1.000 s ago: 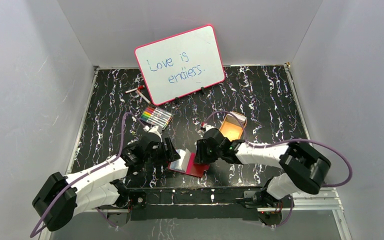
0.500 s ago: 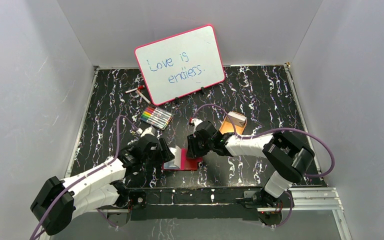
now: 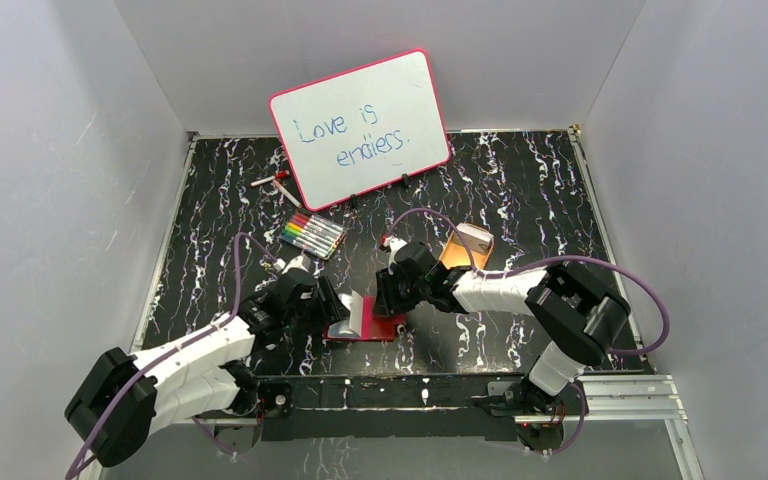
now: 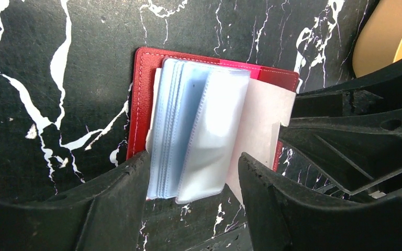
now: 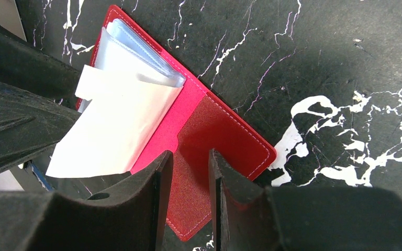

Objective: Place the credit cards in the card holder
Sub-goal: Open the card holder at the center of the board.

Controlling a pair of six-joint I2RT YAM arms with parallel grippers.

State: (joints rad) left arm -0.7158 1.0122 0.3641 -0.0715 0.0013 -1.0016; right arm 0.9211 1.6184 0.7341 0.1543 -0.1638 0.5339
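Card holder (image 4: 138,104) open | whiteboard (image 3: 360,125) "Love is endless." | left claw (image 4: 192,159) spread | right claw (image 5: 189,157) partly closed

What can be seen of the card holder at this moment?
The card holder is a red, leather-like wallet with pale stitching, lying open and flat on the black marbled table. Its clear plastic sleeves stand fanned up from the spine, with a white sheet beside them. The left gripper's fingers flank the sleeves. The right gripper's fingers hover over the bare flap, contact unclear.
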